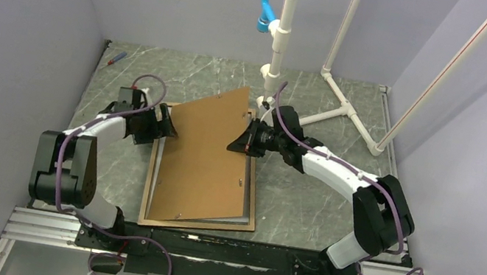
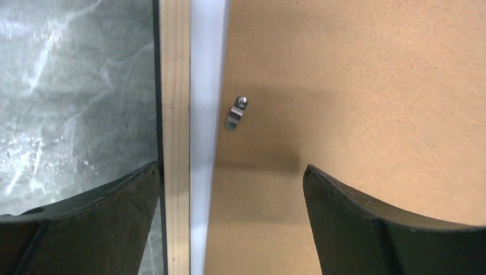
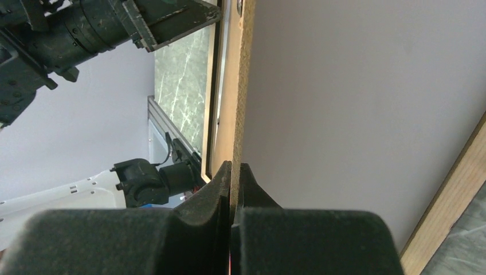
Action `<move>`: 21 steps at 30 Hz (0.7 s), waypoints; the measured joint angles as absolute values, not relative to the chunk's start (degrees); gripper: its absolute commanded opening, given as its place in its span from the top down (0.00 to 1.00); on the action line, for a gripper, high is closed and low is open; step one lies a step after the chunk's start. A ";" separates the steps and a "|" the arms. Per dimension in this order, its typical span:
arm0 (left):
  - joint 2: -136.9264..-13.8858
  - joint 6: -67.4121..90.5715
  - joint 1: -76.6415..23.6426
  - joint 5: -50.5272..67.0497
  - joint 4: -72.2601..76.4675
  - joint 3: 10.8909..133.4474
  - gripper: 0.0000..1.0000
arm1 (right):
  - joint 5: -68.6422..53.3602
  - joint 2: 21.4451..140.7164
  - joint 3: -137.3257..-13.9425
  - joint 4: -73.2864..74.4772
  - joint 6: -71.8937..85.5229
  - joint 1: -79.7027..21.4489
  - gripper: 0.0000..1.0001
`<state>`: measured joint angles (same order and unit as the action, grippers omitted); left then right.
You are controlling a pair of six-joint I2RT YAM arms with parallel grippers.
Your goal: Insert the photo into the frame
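Right gripper pinches backing board; photo face-down in frame.

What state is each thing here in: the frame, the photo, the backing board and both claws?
frame: flat on the table, light wood up.
photo: inside the frame, white side up, mostly covered.
backing board: tilted, right edge lifted off the frame.
left claw: open, empty, above the frame's left rail.
right claw: shut on the backing board's edge.
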<state>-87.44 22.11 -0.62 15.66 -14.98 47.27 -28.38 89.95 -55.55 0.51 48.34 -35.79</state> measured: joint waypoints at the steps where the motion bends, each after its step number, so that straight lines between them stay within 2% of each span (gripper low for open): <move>1: -86.50 23.22 0.89 17.85 -13.52 45.71 0.01 | -28.58 90.11 -55.55 0.16 48.21 -35.79 0.99; 6: -85.36 28.27 7.20 28.45 -7.86 40.91 0.01 | -29.06 90.96 -55.55 -0.97 47.97 -35.79 0.98; 12: -85.36 28.77 8.21 30.57 -6.61 40.84 0.01 | -29.21 92.71 -55.77 -1.85 47.57 -35.77 0.94; 21: -86.41 28.80 8.82 32.29 -5.41 40.84 0.01 | -28.40 94.37 -57.80 0.64 43.86 -36.10 0.68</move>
